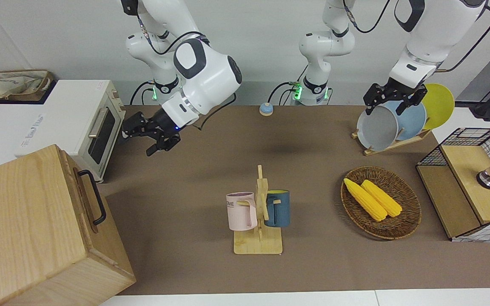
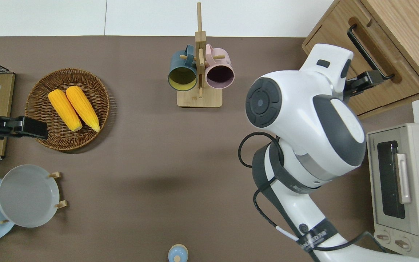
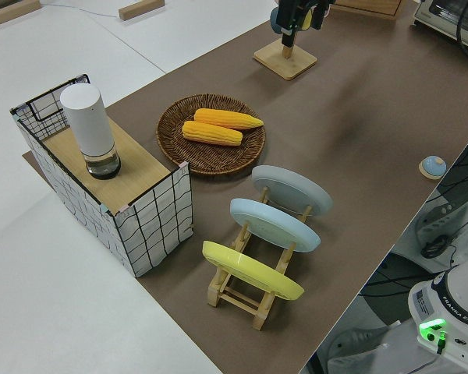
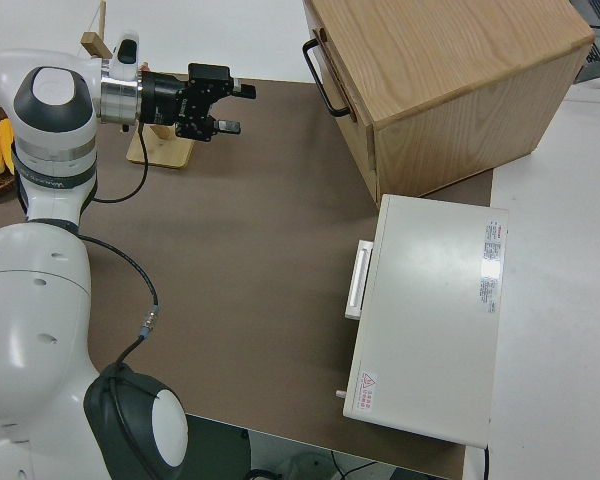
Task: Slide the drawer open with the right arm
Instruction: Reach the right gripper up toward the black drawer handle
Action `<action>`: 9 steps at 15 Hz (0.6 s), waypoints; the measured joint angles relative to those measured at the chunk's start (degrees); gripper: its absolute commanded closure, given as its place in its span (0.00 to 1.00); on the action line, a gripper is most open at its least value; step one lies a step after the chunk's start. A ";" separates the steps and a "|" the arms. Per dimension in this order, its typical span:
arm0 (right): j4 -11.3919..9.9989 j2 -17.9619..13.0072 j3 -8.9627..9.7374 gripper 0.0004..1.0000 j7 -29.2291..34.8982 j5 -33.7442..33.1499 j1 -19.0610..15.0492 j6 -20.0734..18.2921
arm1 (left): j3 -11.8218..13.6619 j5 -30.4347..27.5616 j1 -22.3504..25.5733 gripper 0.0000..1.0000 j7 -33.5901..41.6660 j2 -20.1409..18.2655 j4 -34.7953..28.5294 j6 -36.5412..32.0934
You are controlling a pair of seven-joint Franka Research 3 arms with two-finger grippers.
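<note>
The right gripper (image 4: 230, 108), upper left of the right side frame, points sideways at the drawer (image 4: 352, 105) with fingers apart, probably lined up to take the handle (image 4: 318, 75). The drawer sits shut at top centre, untouched. The left arm is parked.

Right gripper (image 1: 160, 142) open above table, drawer (image 1: 84, 197) shut, left arm parked

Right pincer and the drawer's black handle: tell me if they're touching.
Apart. The right side view shows bare brown table between the right pincer and the black handle of the drawer; its fingers stand open, pointed toward the handle.
</note>
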 measured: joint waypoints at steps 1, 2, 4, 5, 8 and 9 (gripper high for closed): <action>-0.30 0.87 -0.01 0.02 0.21 -2.52 0.68 -0.19 | 0.00 0.00 0.00 0.01 0.00 0.00 0.00 0.00; -0.50 1.56 -0.01 0.02 0.42 -4.22 1.12 -0.46 | 0.00 0.00 0.00 0.01 0.00 0.00 0.00 0.00; -0.81 3.04 -0.02 0.02 1.18 -8.13 1.74 -1.04 | 0.00 0.00 0.00 0.01 0.00 0.00 0.00 0.00; -1.11 3.58 -0.02 0.02 1.46 -10.07 1.77 -1.09 | 0.00 0.00 0.00 0.01 0.00 0.00 0.00 0.00; -2.07 5.07 -0.41 0.02 2.57 -15.92 1.58 -1.13 | 0.00 0.00 0.00 0.01 0.00 0.00 0.00 0.00; -2.31 5.57 -0.47 0.02 2.75 -17.40 1.56 -1.13 | 0.00 0.00 0.00 0.01 0.00 0.00 0.00 0.00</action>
